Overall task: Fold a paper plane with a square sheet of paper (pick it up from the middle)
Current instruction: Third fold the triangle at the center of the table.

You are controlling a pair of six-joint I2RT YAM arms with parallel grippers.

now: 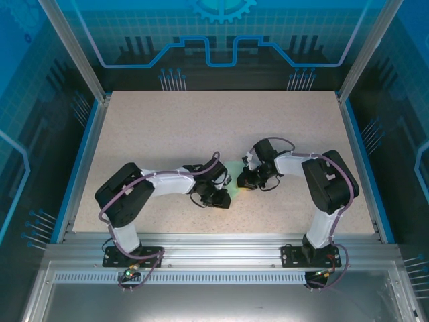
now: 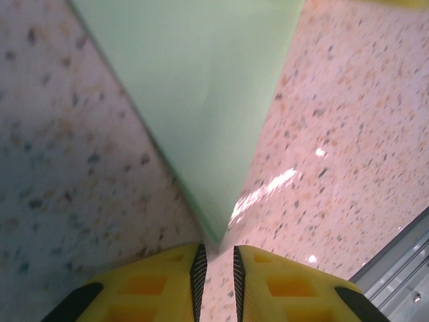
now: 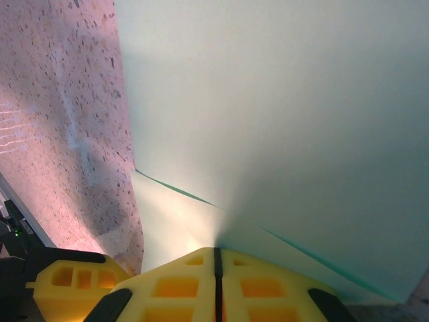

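Note:
The pale mint-green sheet of paper (image 1: 234, 176) lies between my two grippers at the table's middle, folded. In the left wrist view the paper (image 2: 201, 100) narrows to a point with a faint centre crease. That point ends just in front of my left gripper (image 2: 219, 261), whose jaws stand a little apart with bare table showing between them. My left gripper (image 1: 221, 196) sits low on the table. My right gripper (image 3: 216, 251) is shut on the paper (image 3: 281, 100), and overlapping layers spread out from its closed tips. It faces the left one from the right (image 1: 245, 181).
The speckled tabletop (image 1: 201, 127) stretches back behind both arms. An aluminium rail (image 1: 221, 243) runs along the near edge and shows at the corner of the left wrist view (image 2: 395, 268). A yellow finger of the left gripper (image 3: 67, 278) sits close beside the right one.

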